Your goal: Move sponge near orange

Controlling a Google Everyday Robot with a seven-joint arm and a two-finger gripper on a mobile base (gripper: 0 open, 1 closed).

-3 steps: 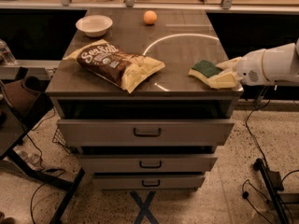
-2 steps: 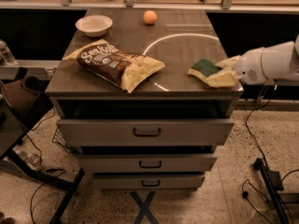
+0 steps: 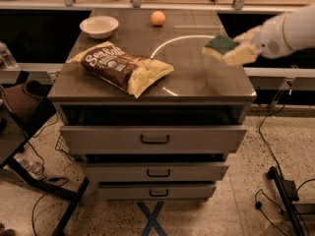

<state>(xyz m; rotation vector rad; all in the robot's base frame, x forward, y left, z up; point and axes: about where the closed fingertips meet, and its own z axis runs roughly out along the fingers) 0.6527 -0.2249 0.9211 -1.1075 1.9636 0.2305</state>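
One tool point(image 3: 247, 45), reaching in from the right edge, is clamped on the sponge point(image 3: 222, 47), green side up. It holds the sponge clear of the worktop point(image 3: 197, 82), presumably so it can travel without dragging. The orange point(image 3: 158, 18) sits well apart at the back, near a white bowl point(image 3: 99, 26). The chip bag point(image 3: 123, 68), front left, reads "Sea Salt".

My gripper point(image 3: 245, 46) clasps the sponge point(image 3: 221, 47), green top over pale yellow foam, tilted in the air above the right side of the cabinet top point(image 3: 197, 80), well apart from the small round orange point(image 3: 158, 17) resting at its far edge.
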